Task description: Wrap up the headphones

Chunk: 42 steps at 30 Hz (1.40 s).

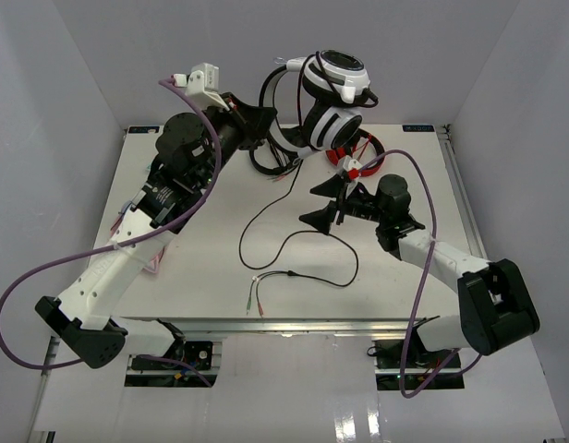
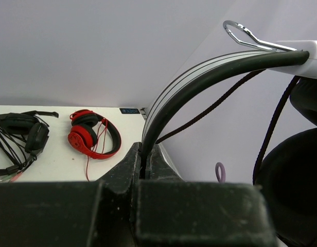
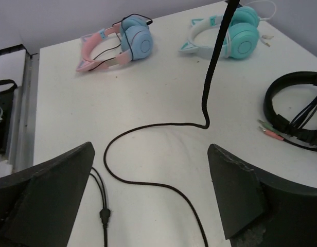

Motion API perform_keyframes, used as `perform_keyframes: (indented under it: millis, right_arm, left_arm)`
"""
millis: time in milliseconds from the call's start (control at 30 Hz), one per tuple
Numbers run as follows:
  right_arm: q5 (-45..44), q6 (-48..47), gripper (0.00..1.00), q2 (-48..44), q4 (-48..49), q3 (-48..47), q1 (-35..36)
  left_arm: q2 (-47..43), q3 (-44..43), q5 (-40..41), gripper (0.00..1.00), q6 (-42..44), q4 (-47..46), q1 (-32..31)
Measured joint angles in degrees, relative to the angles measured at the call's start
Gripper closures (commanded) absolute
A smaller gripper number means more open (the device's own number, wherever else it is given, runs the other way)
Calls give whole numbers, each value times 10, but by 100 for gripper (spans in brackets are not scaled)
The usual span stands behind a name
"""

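The headphones [image 1: 333,92] hang in the air at the back, white earcups stacked. My left gripper [image 1: 266,122] is shut on their black-and-white headband [image 2: 199,77], which runs up from between the closed jaws in the left wrist view [image 2: 144,154]. The thin black cable [image 1: 303,242] drops from them and snakes over the table to the split plugs [image 1: 257,297]. My right gripper [image 1: 319,205] is open and empty, well above the table, the cable [image 3: 148,182] between its fingertips [image 3: 151,154]. The cable's split joint [image 3: 103,213] is by the left finger.
Red headphones [image 1: 357,152] and all-black headphones [image 1: 271,164] lie at the back of the table under the raised pair; both show in the left wrist view [image 2: 91,135] [image 2: 19,139]. Pink-and-blue [image 3: 120,46], teal [image 3: 230,36] and black [image 3: 297,110] headphones lie beyond the right gripper.
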<state>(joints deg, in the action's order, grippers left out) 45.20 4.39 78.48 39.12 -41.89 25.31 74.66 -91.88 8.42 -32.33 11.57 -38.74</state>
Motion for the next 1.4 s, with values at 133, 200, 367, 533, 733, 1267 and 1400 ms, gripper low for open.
perform_keyframes:
  millis: [133, 200, 367, 533, 733, 1267, 1400]
  right_arm:
    - [-23, -22, 10, 10, 17, 0, 3]
    - [-37, -18, 10, 36, 31, -17, 12]
    - [-38, 33, 4, 153, 84, -135, 27]
    - [-34, 92, 35, 232, 150, -195, 34]
    - [4, 177, 92, 315, 259, -195, 48]
    - [-66, -190, 92, -76, -215, -52, 172]
    - [-196, -343, 92, -122, -385, -130, 193]
  left_arm:
    - [0, 0, 0, 100, 3, 6, 0]
    - [0, 0, 0, 100, 4, 10, 0]
    - [0, 0, 1, 100, 3, 20, 0]
    - [0, -10, 5, 100, 3, 36, 0]
    - [0, -35, 18, 100, 4, 47, 0]
    - [31, 33, 235, 100, 69, 13, 114]
    - [82, 108, 257, 100, 122, -2, 144]
